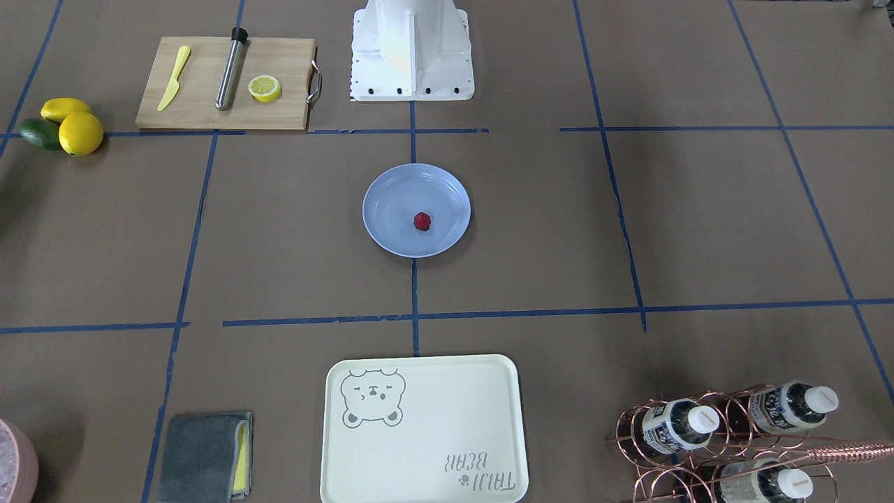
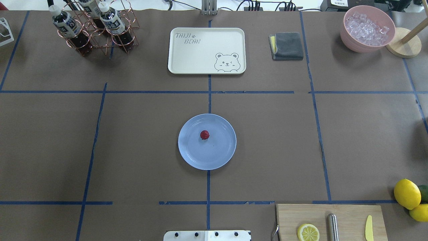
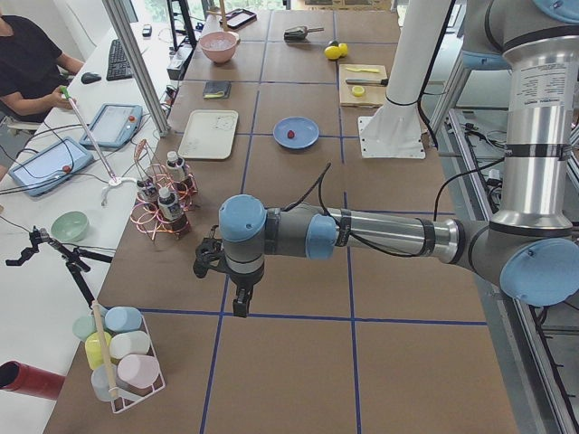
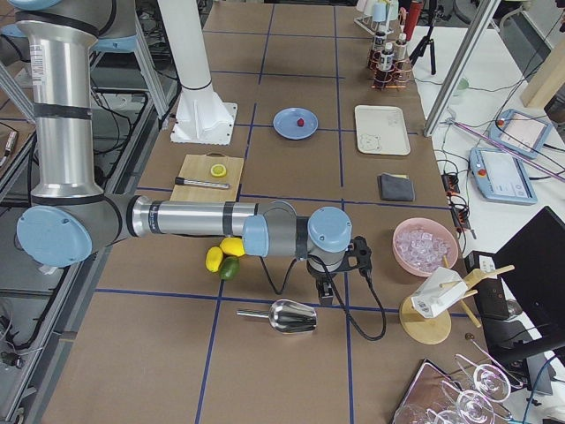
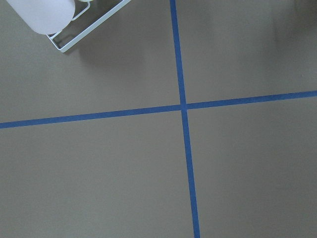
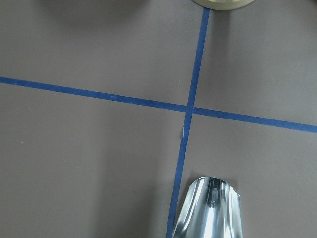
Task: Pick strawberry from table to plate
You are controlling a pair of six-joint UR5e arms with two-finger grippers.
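Since the strawberry [image 2: 204,135] already sits on the plate [image 2: 194,157], well apart from the left fingers [image 3: 242,303] and right fingers [image 4: 325,293] and between them, you cannot tell whether either pair is open.

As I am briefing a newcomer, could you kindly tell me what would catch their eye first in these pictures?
The small dark-red strawberry lying alone on the round glossy light-blue plate at the middle of the brown paper-covered table stands out first. Next come the cream rectangular bear tray at the operators' edge and the wooden cutting board with a lemon half near the robot's base.
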